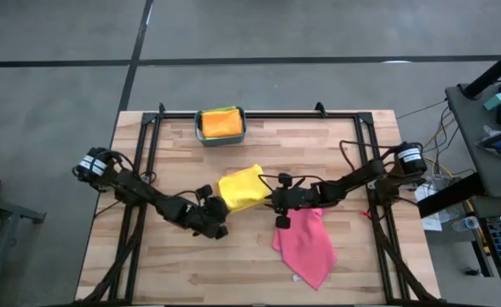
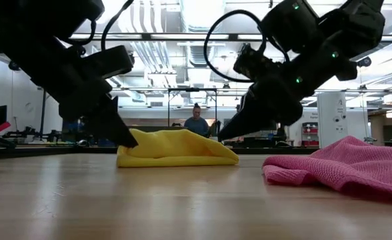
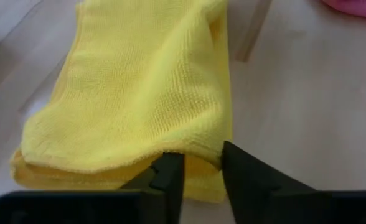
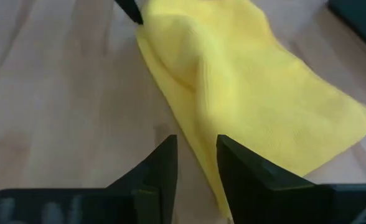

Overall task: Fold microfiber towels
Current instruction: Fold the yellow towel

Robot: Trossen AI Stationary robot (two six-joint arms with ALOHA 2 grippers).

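Folded yellow towel [image 1: 240, 189] at table [image 1: 174, 264] centre, between both grippers.
Left gripper [image 3: 200, 167] pinched on its near edge; right gripper [image 4: 196, 152] slightly parted astride the opposite edge. Pink towel [image 1: 306, 243] just beside; orange towel [image 1: 220, 124] inside bin [image 1: 221, 140].

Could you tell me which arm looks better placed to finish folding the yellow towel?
Probably the left. The left gripper already straddles the folded yellow towel at its near edge, fingers partly closed on the layers. The right gripper sits at the opposite edge, and the pink towel lies nearer it.
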